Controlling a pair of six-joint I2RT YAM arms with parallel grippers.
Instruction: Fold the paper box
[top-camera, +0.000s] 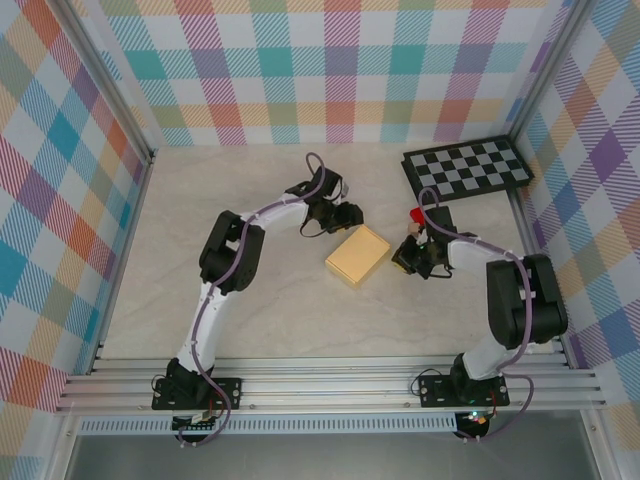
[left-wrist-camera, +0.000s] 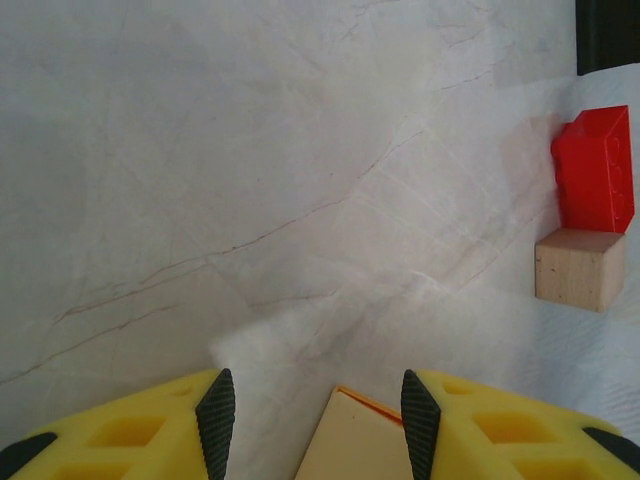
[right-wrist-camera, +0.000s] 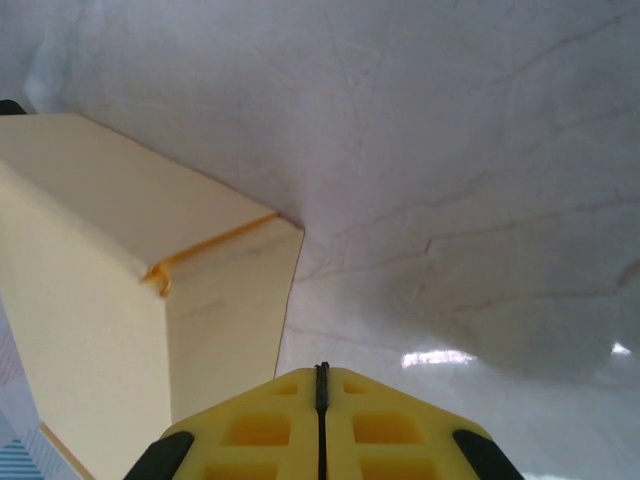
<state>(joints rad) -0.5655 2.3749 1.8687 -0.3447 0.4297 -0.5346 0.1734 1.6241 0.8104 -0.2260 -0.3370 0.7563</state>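
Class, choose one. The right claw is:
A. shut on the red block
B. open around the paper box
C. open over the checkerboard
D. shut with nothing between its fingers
D: the right claw has its fingers pressed together with no gap, and the paper box lies beside it, not between them.

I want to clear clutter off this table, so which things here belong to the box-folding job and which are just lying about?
Belongs to the job:
paper box

Just lying about:
red block
wooden cube
checkerboard
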